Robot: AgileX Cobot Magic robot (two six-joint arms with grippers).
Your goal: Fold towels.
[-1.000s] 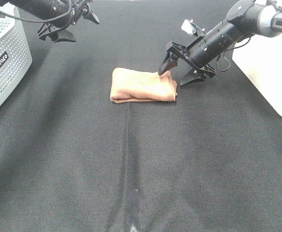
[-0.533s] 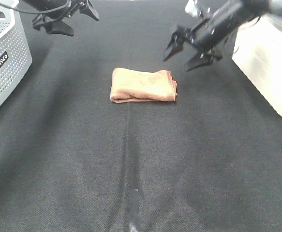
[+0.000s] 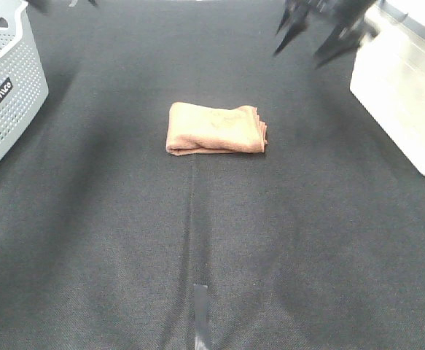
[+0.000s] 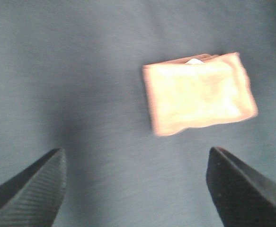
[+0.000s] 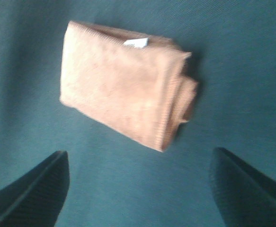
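Observation:
The reddish-brown towel lies folded into a small rectangle on the black table, at the middle toward the back. It also shows in the left wrist view and the right wrist view, where a small white tag sits at one edge. My right gripper is open, blurred, high at the back right, well clear of the towel. My left gripper is open and empty; in the exterior view it is almost out of frame at the top left.
A grey perforated basket stands at the left edge. A white box stands at the right edge. A strip of tape marks the black cloth near the front.
Both arms have lifted up and back away from the towel. The right gripper rose from the towel's right end; the left one left the frame. The towel has not moved.

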